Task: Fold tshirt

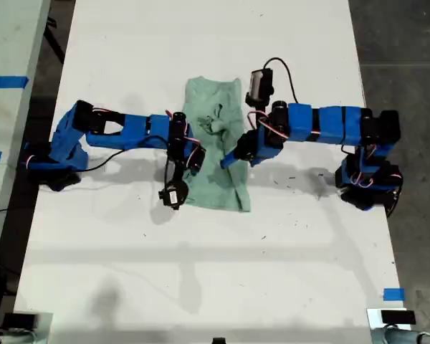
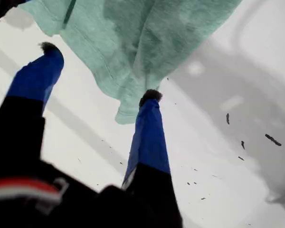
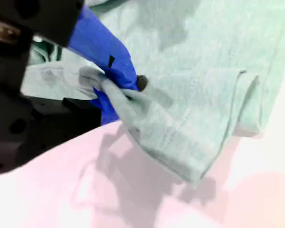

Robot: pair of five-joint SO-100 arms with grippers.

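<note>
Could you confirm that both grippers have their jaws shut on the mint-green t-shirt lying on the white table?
Not quite. Only my second gripper is shut on the tshirt. The first wrist view shows my first gripper with its jaws open, the fabric's edge by one fingertip.

— What lies mid-table?
— The tshirt (image 1: 216, 147), crumpled lengthways (one end bunched), on the white table (image 1: 201, 43).
— And the arms?
— Two blue arms reach in from the table's opposite side edges, both meeting the cloth. Their jaws can be made out.
</note>
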